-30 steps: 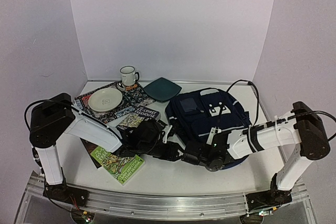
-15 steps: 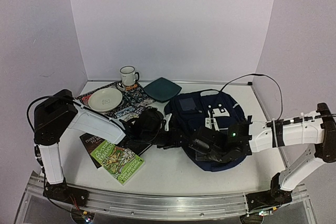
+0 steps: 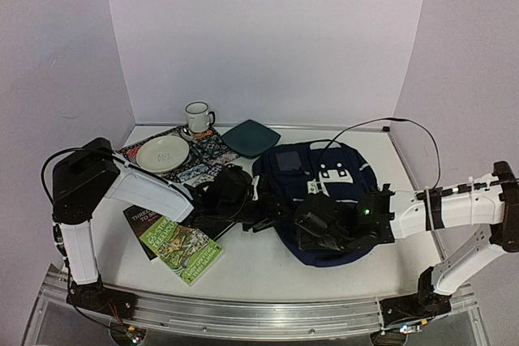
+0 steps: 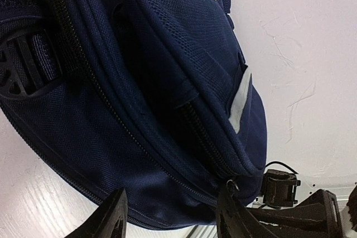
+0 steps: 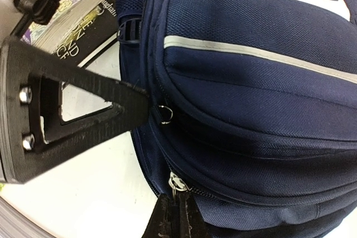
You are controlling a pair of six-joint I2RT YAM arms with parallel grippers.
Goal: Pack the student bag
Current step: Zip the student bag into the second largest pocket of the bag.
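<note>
well, from above, the student bag lies flat on the right half of the white table, with the books to its left. both arms reach in low to the bag's near left edge, so they can work on it together.

next, the left wrist view. the left claw has its fingers apart, one on each side of the bag's bottom seam. maybe it is there to stop the bag from sliding.

last, the right wrist view. the right claw is pinched together on a zipper pull. i think it wants to tug the zipper so the bag opens for packing.
</note>
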